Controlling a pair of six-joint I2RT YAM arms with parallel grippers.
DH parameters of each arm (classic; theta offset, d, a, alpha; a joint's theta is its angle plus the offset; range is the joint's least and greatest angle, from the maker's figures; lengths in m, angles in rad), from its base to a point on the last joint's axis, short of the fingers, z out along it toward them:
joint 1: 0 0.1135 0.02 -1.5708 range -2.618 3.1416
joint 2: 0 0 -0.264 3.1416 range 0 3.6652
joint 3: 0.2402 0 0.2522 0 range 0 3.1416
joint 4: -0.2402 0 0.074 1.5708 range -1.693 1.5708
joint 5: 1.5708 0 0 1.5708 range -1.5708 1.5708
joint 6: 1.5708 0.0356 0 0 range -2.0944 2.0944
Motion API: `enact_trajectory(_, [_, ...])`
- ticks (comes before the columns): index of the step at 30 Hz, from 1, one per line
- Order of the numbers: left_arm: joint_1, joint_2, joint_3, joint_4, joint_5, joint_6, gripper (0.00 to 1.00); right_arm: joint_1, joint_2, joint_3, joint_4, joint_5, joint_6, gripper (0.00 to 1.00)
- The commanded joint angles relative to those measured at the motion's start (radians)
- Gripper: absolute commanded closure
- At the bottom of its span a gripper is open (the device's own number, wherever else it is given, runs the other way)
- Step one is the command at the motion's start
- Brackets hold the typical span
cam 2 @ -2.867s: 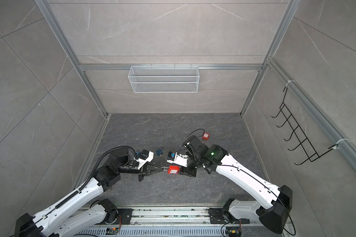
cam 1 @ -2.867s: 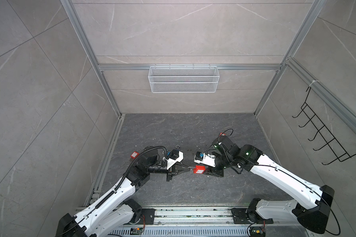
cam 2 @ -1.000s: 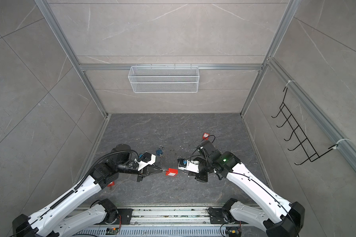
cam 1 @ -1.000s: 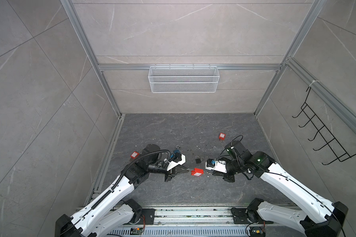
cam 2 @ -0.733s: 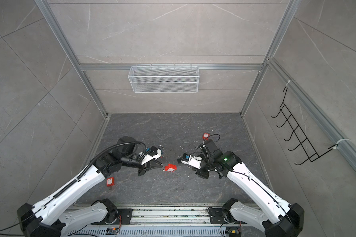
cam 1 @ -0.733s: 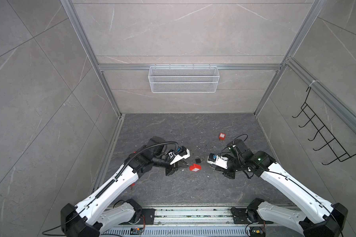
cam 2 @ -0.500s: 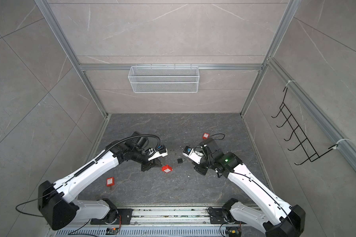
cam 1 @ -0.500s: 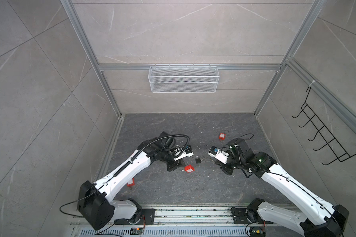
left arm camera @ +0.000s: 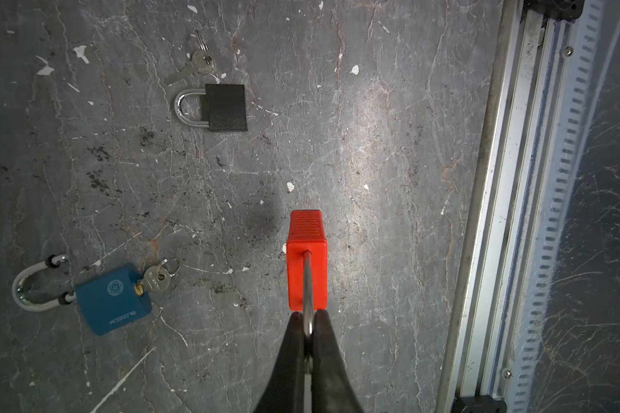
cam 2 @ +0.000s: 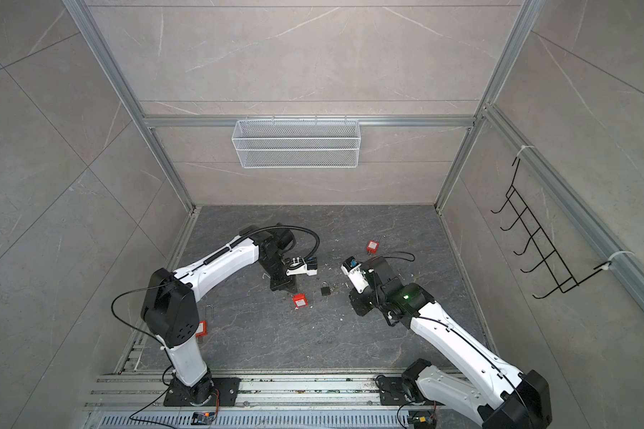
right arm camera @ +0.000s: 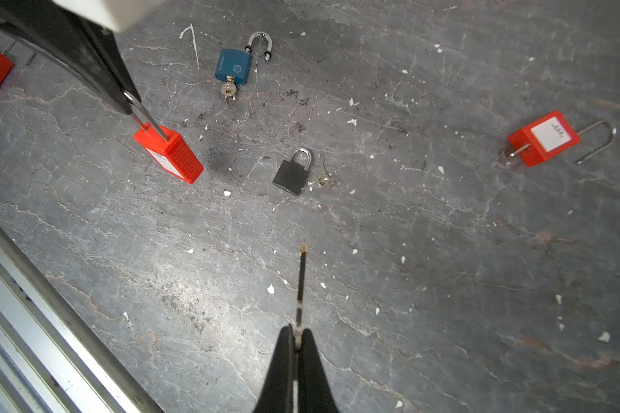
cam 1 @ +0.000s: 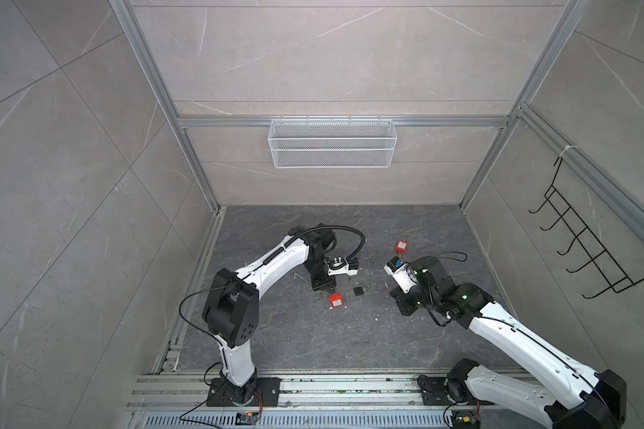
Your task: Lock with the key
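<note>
Grey stone floor [left arm camera: 391, 150] noted below: my left gripper [left arm camera: 309, 318] is clamped on the shackle [left arm camera: 307, 282] of the red padlock [left arm camera: 306, 232] hanging over it, right gripper [right arm camera: 296, 330] pinched tight on the key [right arm camera: 301, 279] well apart, so I should set the closed padlock down on the floor next.

On the tabletop [cam 1: 313, 341], a small padlock [cam 1: 358, 289] lies just right of the large padlock [cam 1: 337, 301] (a loose key [right arm camera: 324, 180] beside it); a third padlock [cam 1: 401, 246] sits farther back.
</note>
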Motion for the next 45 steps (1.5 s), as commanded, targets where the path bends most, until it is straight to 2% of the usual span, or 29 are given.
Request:
enact_trajectory(1, [0.005,0.059,0.064,-0.08,0.018,0.065,1.0,-0.001,-0.008,-0.032,0.05,-0.044,0.081,1.0])
enact_trajectory(10, [0.011,0.178,0.153,-0.124,0.058,0.108,1.0,0.001,0.036,-0.063,0.097,-0.076,0.141,1.0])
enact_trajectory(15, [0.023,0.233,0.183,-0.099,0.026,0.128,1.0,0.001,0.074,-0.067,0.131,-0.128,0.179,1.0])
enact_trajectory(19, [0.025,0.265,0.218,-0.073,-0.023,0.121,1.0,0.002,0.081,-0.088,0.168,-0.167,0.257,1.0])
enact_trajectory(21, [0.024,0.266,0.215,-0.038,-0.028,0.116,0.95,0.002,0.07,-0.109,0.204,-0.193,0.301,1.0])
enact_trajectory(25, [0.031,0.291,0.236,-0.014,-0.052,0.115,0.91,0.002,0.056,-0.137,0.237,-0.2,0.35,1.0])
enact_trajectory(32, [0.044,0.343,0.273,0.023,-0.053,0.109,0.86,0.005,0.103,-0.124,0.242,-0.211,0.412,1.0])
enact_trajectory(38, [0.063,0.369,0.301,0.069,-0.06,0.045,0.86,0.008,0.143,-0.097,0.226,-0.207,0.476,0.99])
enact_trajectory(45, [0.088,0.348,0.324,0.109,-0.023,-0.004,0.73,0.042,0.199,-0.062,0.219,-0.18,0.534,0.99])
